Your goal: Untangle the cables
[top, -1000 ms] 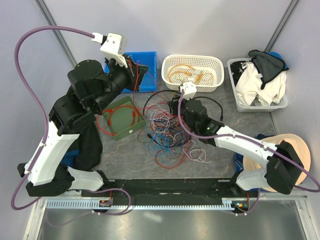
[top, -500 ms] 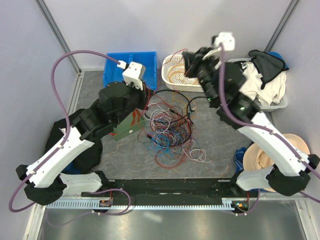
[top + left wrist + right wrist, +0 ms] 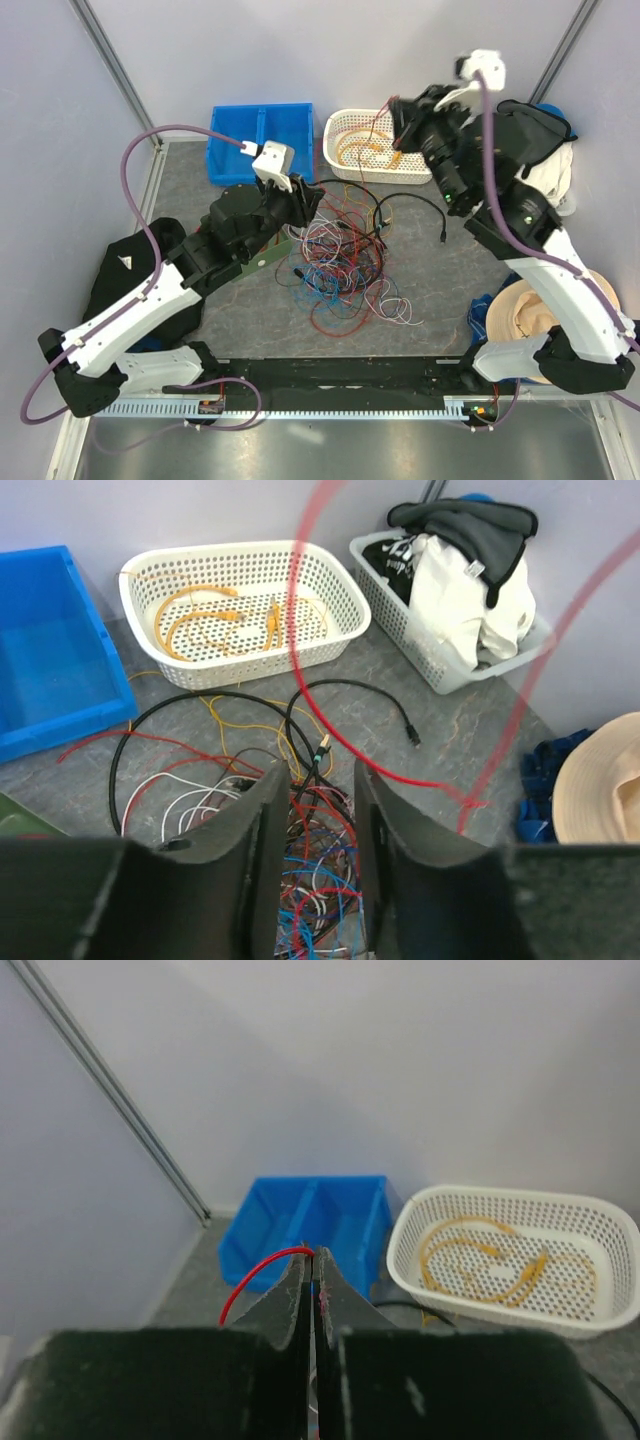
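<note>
A tangle of thin multicoloured cables (image 3: 340, 268) lies at the middle of the grey tabletop (image 3: 440, 300). The right pincer (image 3: 312, 1260), raised near the far edge, is clamped on one thin red wire (image 3: 292, 600), apparently to draw it free. The left pincer (image 3: 318, 778), its fingers parted, sits over the tangle, probably to anchor it.

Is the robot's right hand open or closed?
Shut. In the right wrist view the right gripper is pressed together with no gap, pinching a thin red cable.
</note>
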`<state>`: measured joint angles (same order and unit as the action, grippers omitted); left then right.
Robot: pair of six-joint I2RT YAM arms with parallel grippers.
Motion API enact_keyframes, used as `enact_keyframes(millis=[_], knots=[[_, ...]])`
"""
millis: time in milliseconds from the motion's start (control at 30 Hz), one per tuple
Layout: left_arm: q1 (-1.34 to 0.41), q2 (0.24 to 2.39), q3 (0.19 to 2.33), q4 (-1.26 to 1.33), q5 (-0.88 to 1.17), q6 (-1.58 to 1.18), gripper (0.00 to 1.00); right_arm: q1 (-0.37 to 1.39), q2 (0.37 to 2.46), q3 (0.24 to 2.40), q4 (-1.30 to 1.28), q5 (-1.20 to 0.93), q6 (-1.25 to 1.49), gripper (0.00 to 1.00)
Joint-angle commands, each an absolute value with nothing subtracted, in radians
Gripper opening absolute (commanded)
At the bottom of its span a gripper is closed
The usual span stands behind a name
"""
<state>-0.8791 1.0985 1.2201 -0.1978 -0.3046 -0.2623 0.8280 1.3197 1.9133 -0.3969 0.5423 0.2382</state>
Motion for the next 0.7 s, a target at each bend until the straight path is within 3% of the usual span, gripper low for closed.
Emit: enact_keyframes(millis=[0,133,167,267,367,533,667], knots=[[-0.879,1.089,1.183,-0.132,-0.278,-0.298,0.50,0.830,1.266,1.783,-0.427,0.577,0.264,0.00],[-0.879,1.100,1.163,-0.181,-0.319,-0.317,0.80,0.828,1.232,1.709,-0.417,0.595,0.256,0.00],[-0.879,1.106,1.163,-0.193,-0.337,-0.322,0.99,0.830,1.226,1.703,-0.417,0.598,0.252,0.00],[-0.879,1.098,1.146,-0.198,-0.405,-0.339,1.00,0.830,1.207,1.680,-0.420,0.604,0.247,0.00],[-0.879,1.045,1.062,-0.053,-0.341,-0.307,0.99,0.830,1.192,1.645,-0.422,0.614,0.247,0.00],[-0.882,0.942,0.810,0.523,-0.102,-0.209,1.00,0.830,1.167,1.591,-0.423,0.588,0.285,0.00],[-0.885,0.949,0.664,0.815,-0.003,-0.175,1.00,0.830,1.166,1.582,-0.439,0.545,0.319,0.00]])
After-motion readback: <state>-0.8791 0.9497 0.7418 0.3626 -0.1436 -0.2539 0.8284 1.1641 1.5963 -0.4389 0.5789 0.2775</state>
